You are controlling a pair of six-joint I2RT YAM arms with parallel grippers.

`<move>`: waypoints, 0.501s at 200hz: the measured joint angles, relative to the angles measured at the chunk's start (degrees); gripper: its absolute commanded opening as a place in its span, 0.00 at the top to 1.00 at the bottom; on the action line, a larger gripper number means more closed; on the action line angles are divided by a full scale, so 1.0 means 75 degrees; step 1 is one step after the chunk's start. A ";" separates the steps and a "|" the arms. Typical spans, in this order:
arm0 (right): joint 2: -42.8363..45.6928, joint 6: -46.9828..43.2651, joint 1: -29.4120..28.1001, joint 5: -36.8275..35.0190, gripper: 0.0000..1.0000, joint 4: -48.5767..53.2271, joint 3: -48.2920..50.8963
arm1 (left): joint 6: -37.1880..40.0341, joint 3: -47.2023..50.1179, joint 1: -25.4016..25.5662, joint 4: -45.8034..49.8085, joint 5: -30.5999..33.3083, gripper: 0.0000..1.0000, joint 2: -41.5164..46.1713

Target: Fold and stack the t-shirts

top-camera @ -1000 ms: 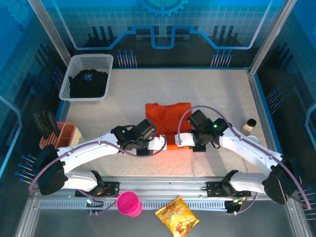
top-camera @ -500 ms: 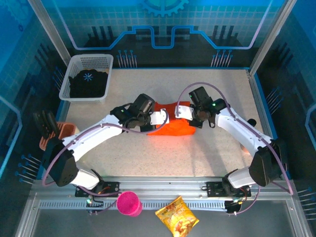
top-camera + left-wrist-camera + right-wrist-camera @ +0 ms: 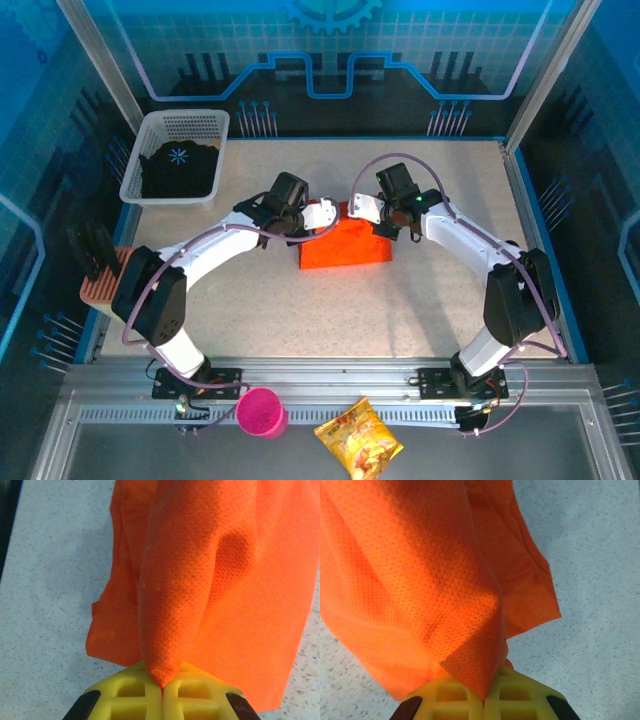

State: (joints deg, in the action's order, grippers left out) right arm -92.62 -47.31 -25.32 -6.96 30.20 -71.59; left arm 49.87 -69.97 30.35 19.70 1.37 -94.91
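So the left tool (image 3: 322, 214) and right tool (image 3: 362, 208), both pinched tight on the orange t-shirt (image 3: 345, 248), just swung its hem toward the frame top, so the fold's nearly done.

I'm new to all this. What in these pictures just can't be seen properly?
Left wrist view: the left fingers, cut off by the bottom edge.
Right wrist view: the right fingers, cut off likewise, tips under the orange t-shirt.
Top view: the black t-shirt, bunched in the basket, its shape hidden; its print too small.
Top view: lettering on the snack packet, too small.
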 measured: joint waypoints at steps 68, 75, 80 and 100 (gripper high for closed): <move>-0.0157 0.0341 0.0117 -0.0052 1.00 -0.0935 -0.0029 | -0.0163 -0.0256 -0.0361 -0.0507 0.0012 1.00 -0.0493; -0.0286 0.0399 0.0140 -0.0026 1.00 -0.1096 -0.0044 | -0.0233 -0.0379 -0.0487 -0.0551 -0.0017 1.00 -0.0708; -0.0385 0.0446 0.0154 -0.0017 1.00 -0.1198 -0.0052 | -0.0262 -0.0460 -0.0580 -0.0583 -0.0020 1.00 -0.0868; -0.0863 0.0615 0.0184 -0.0009 1.00 -0.1641 -0.0058 | -0.0411 -0.0670 -0.0871 -0.0702 -0.0020 1.00 -0.1384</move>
State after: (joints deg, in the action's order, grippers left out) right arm -99.09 -42.70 -23.94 -7.03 17.89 -72.03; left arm 46.78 -75.00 23.81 14.44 1.21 -105.30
